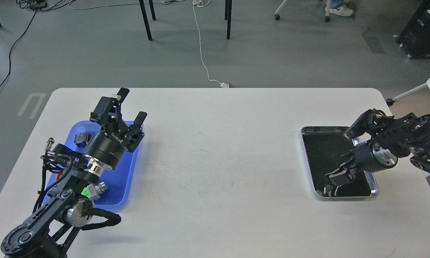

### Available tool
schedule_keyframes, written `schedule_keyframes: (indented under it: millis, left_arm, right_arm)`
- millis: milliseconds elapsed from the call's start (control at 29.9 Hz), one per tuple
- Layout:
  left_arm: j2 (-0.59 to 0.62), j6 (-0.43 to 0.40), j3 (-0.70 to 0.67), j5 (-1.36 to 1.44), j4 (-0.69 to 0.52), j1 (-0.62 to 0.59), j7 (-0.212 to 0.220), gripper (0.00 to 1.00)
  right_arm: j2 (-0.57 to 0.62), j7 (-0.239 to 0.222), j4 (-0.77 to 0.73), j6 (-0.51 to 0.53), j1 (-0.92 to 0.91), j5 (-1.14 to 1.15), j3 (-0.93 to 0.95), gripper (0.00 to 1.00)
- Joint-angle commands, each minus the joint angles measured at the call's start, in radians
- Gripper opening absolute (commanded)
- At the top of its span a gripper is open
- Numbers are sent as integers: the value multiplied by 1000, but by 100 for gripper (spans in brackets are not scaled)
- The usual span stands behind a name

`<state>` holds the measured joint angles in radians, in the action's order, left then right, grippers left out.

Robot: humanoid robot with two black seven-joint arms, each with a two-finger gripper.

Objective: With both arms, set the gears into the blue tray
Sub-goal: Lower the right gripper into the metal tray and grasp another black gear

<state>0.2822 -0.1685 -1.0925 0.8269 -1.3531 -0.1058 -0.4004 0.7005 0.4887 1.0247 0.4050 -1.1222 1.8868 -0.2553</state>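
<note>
The blue tray (126, 172) lies at the table's left, partly covered by my left arm. My left gripper (131, 106) hovers over the tray's far right corner, fingers spread open and empty. My right gripper (336, 178) reaches down into the near end of the steel tray (320, 148), its tip low against the dark floor. Its fingers merge with that dark floor, so their state is unclear. No gears show; the spot under the right gripper is hidden.
In the blue tray sit a small grey part (81, 138) and a green and silver connector (94, 190). My left arm's elbow and cables (57, 161) cover the tray's left side. Bare white table (222, 161) spans the space between the trays.
</note>
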Motion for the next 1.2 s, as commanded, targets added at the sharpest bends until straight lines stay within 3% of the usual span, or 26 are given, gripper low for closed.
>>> schedule_keyframes:
  millis: [0,201,401,669,936,1170]
  left_arm:
    - [0,0,0,0,0,0,0,98]
    - [-2,0,0,0,0,0,0,98]
    - [-2,0,2,0,0,1,5,98]
    - [-2,0,2,0,-1,0,14,98]
    - [-2,0,2,0,-3,0,14,98]
    - [0,0,2,0,-5,0,14,98]
  right_arm:
    - [-9,0,-6,0,-1,0,-16,68]
    - [-4,0,-6,0,5,0,-28,64]
    - [-4,0,-5,0,5,0,-32,52]
    - [-4,0,-2,0,4,0,-38,25]
    - [2,0,9,1,-11,0,-45,14]
    - [16,0,70,6,-111,-15,-42,13]
